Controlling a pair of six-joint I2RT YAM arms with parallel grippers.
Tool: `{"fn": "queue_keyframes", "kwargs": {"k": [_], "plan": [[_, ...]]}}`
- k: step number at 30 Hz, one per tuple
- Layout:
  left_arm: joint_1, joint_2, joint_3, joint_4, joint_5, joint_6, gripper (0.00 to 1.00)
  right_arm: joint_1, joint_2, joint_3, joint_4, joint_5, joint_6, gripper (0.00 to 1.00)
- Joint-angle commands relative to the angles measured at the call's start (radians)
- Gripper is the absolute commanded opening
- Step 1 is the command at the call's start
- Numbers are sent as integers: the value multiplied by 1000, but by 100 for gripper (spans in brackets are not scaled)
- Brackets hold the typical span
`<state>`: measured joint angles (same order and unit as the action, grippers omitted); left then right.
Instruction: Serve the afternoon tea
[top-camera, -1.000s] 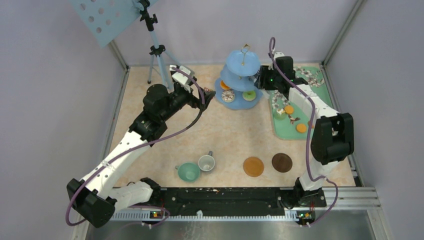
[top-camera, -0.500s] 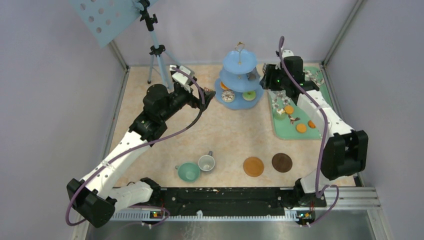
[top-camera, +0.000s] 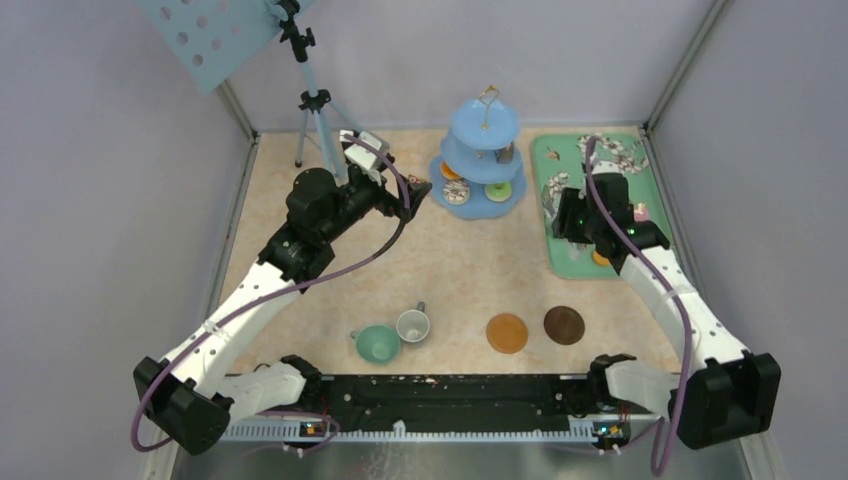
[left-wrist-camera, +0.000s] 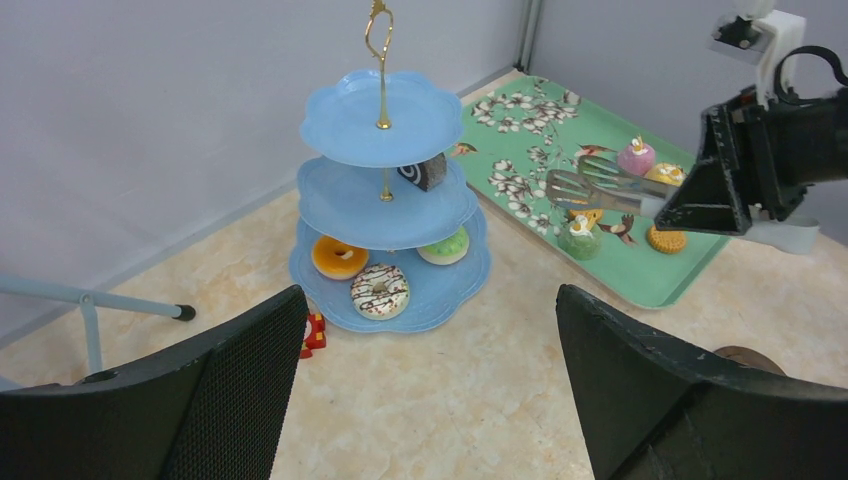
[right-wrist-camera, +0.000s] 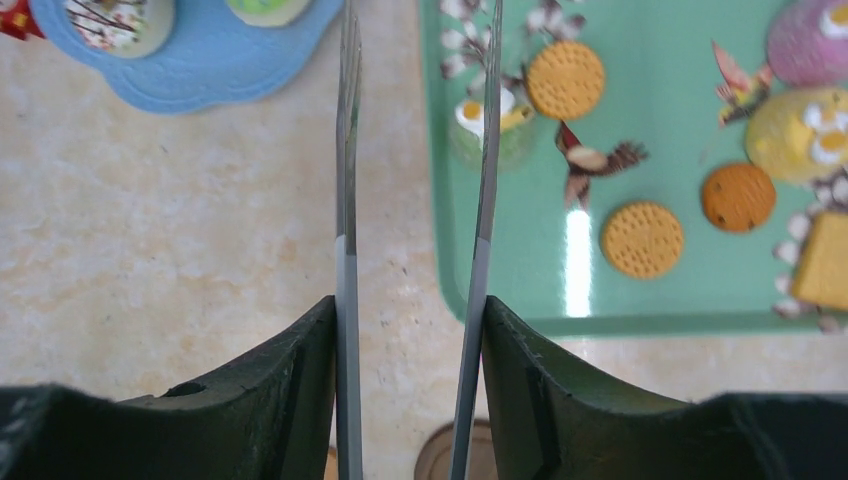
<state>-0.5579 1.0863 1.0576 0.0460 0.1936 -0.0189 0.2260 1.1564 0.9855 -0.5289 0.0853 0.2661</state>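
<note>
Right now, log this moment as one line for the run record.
right end effector: shut on tongs, tips empty, straddling tray edge | left end effector: open, empty, facing stand | cups: not on coasters

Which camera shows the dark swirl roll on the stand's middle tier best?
The left wrist view: the swirl roll faces it, spiral showing, on the stand's middle tier. The top view catches only a dark sliver under the top tier; the right wrist view misses it.

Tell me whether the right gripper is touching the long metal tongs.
Touching. Right wrist view: the long metal tongs lie flush against the fingers of the right gripper.
</note>
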Motion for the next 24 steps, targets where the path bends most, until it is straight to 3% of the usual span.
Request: {"fn": "queue_keyframes", "kwargs": {"k": [1,24], "plan": [[-5,-13,-8,51,18,-3,99,-6,-115,-59,-93,139,115,49],[-6,-2,-6,46,1,8,99,-6,47,-107,-4,129,97,52]]}}
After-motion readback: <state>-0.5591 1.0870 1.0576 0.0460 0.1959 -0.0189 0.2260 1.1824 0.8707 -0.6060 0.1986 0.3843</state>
